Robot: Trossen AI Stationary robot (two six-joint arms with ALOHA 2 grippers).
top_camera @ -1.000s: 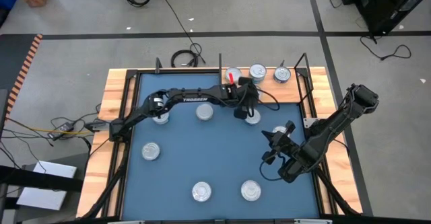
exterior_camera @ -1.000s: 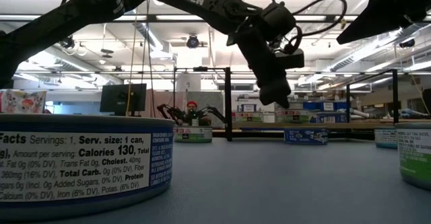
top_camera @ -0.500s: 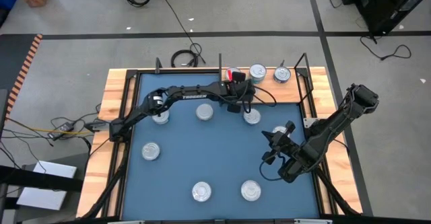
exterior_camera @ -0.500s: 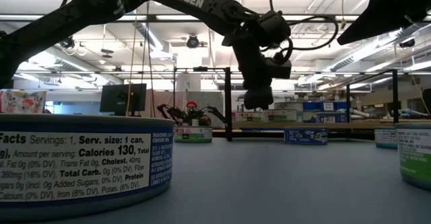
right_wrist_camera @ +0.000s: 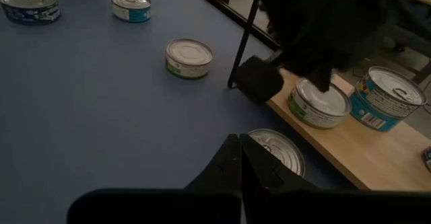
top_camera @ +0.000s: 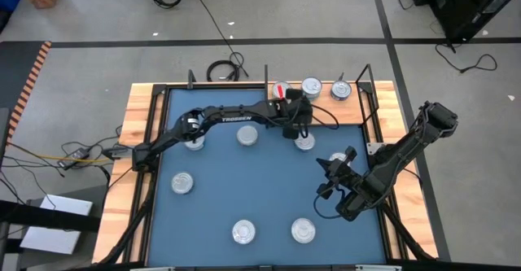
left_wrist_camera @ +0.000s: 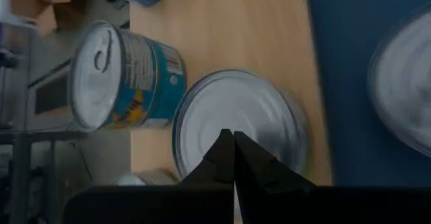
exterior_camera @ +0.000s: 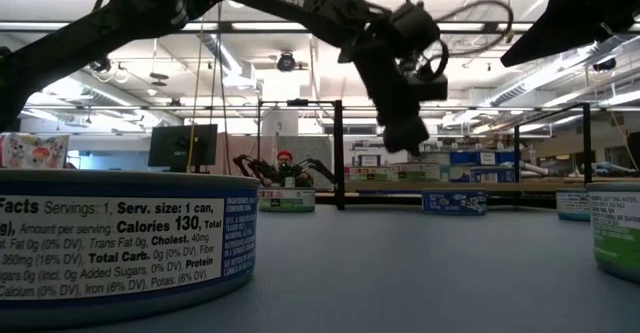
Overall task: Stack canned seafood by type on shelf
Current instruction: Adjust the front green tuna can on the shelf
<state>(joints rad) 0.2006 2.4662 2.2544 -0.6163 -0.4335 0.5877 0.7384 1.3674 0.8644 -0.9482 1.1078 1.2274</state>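
- The left gripper (left_wrist_camera: 234,158) has its jaws pressed fully together and holds nothing. It hangs just above a low tin (left_wrist_camera: 239,126) that sits on the wooden board (left_wrist_camera: 249,29) at the far edge of the table.
- The right gripper (right_wrist_camera: 240,158) is likewise closed and empty, waiting over the blue mat (top_camera: 269,190) on the right side.
- Beside that low tin stands a taller blue-labelled tin (left_wrist_camera: 124,76), also on the board; one further tin rests on the board to the right.
- One tin (top_camera: 304,142) lies on the mat just beside the board, and six others (top_camera: 243,232) are spread well apart across the mat.
- My judgement: the left arm is between picks. Before the next grab it should open wide, centre over one mat tin, and come straight down.
- Match labels first, so like goes onto like, and set each tin down level, clear of its neighbours.
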